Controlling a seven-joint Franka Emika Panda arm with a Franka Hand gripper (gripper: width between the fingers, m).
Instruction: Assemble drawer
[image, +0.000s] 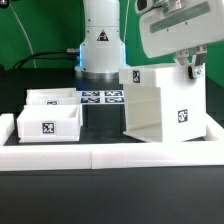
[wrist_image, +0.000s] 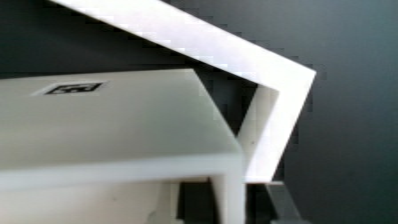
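Observation:
The tall white drawer housing (image: 160, 105) stands at the exterior view's right, close to the right rail, with a tag on its side. My gripper (image: 186, 68) is at its top right edge. In the wrist view my gripper (wrist_image: 231, 205) is shut on a thin white wall of the housing (wrist_image: 107, 130), with a dark finger (wrist_image: 196, 205) on each side of that wall. Two shallow white trays lie at the exterior view's left, one in front (image: 48, 122) and one behind it (image: 52, 98).
The marker board (image: 102, 97) lies flat in front of the robot base. Low white rails edge the table at the front (image: 110, 153), left (image: 6, 125) and right (image: 212, 130). A rail corner (wrist_image: 267, 70) shows in the wrist view beyond the housing.

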